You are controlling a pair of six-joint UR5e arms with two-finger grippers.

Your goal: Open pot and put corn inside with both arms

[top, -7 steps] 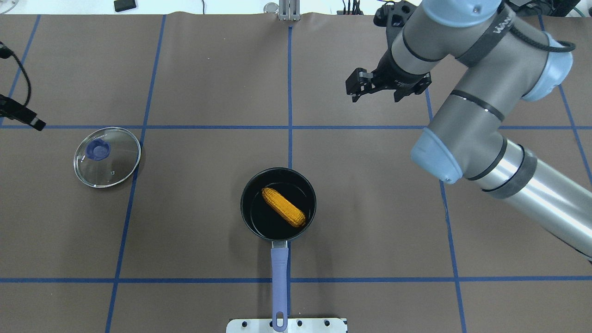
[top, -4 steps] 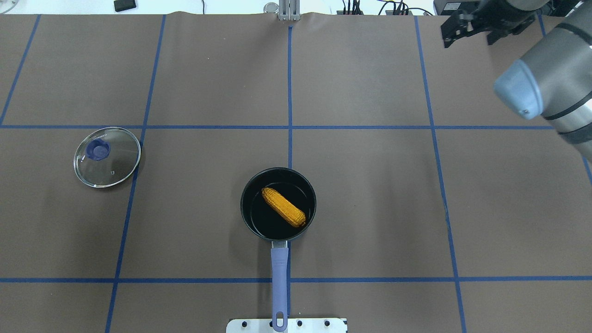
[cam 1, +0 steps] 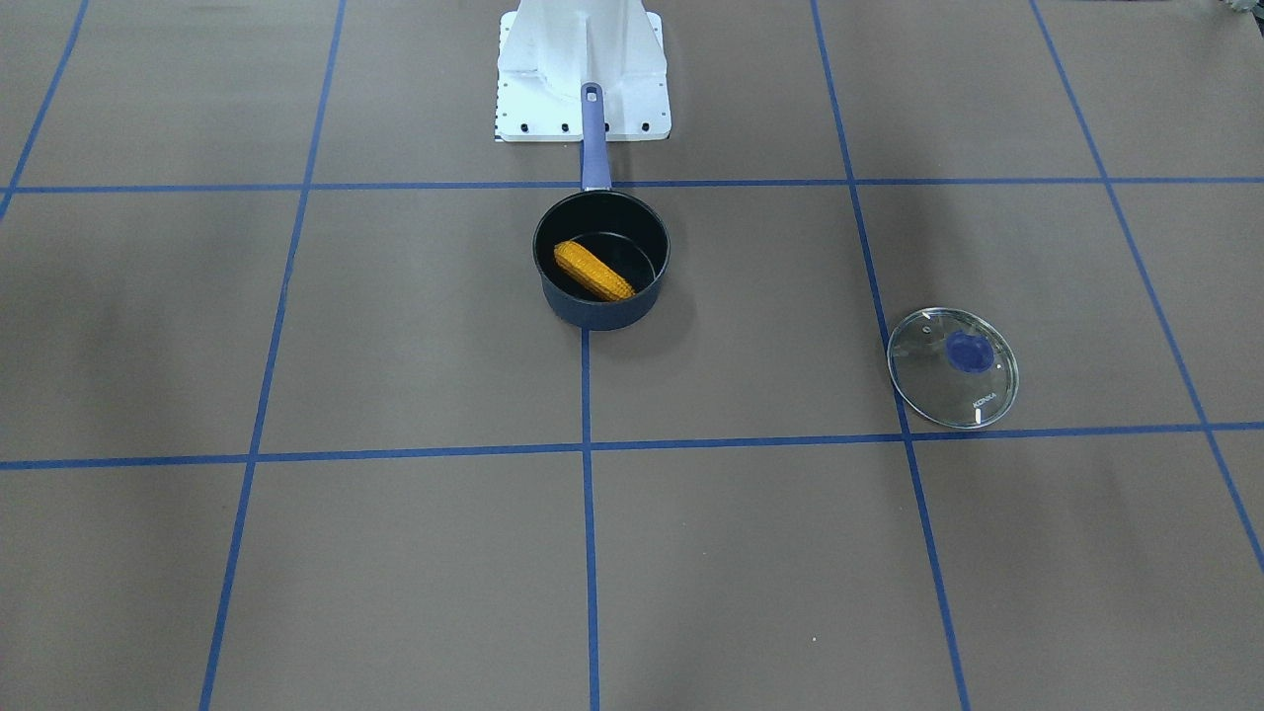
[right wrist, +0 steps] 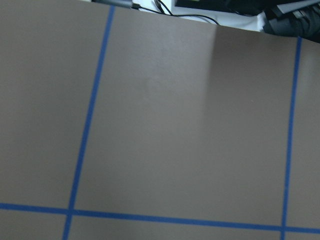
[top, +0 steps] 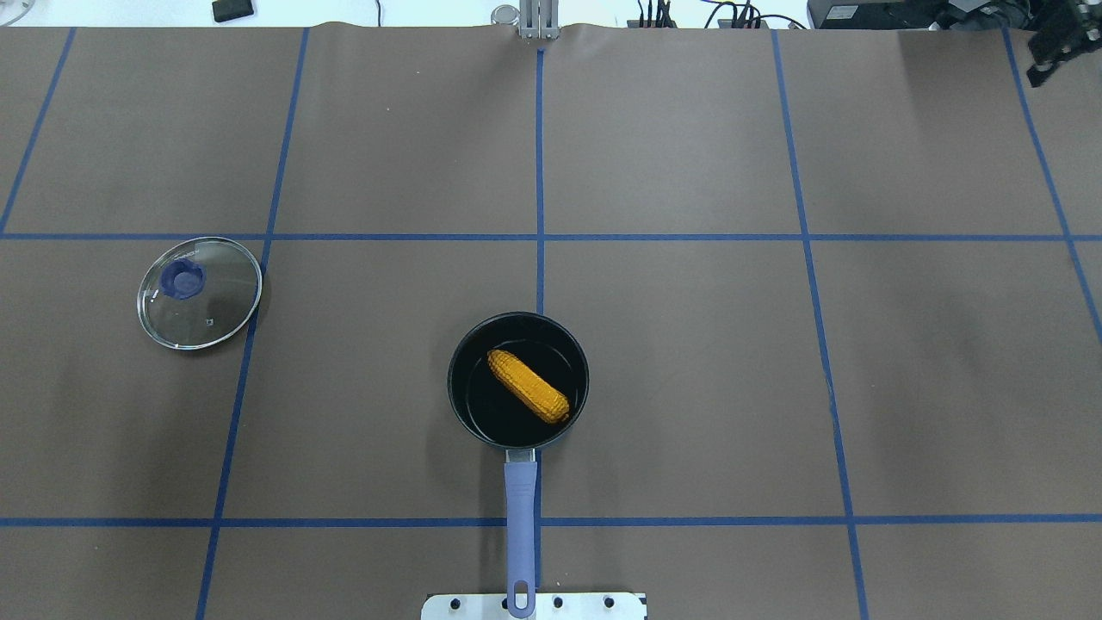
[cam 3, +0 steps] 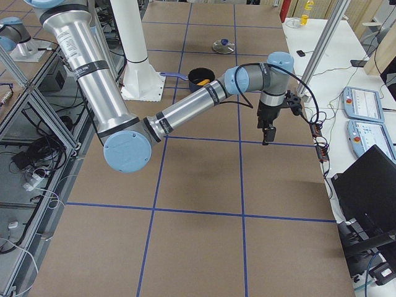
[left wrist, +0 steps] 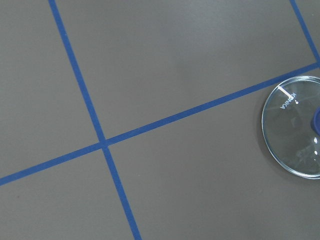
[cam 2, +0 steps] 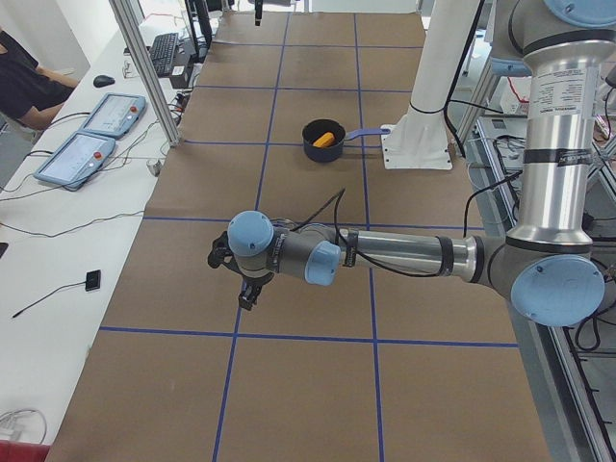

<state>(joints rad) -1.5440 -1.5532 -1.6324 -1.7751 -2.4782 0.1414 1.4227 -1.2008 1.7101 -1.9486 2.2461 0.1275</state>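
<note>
The dark navy pot (top: 572,413) stands open near the table's front middle, its periwinkle handle (top: 520,517) pointing at the robot's base. The orange-yellow corn (top: 528,385) lies diagonally inside it, also in the front-facing view (cam 1: 592,271). No gripper is near the pot. Only part of my right gripper (top: 1061,41) shows at the overhead view's far right corner; I cannot tell whether it is open or shut. My left gripper (cam 2: 241,287) shows only in the exterior left view, above the table well away from the pot; I cannot tell its state.
The clear glass lid (top: 199,292) with a blue knob lies flat on the table's left side, apart from the pot; it also shows in the left wrist view (left wrist: 295,132). The white robot base plate (top: 534,605) sits at the front edge. Blue tape lines grid the brown table.
My right arm has swung from above the table's right half to the far right corner, almost out of the overhead view. My left gripper has left that view's left edge. Pot, corn and lid are still.
</note>
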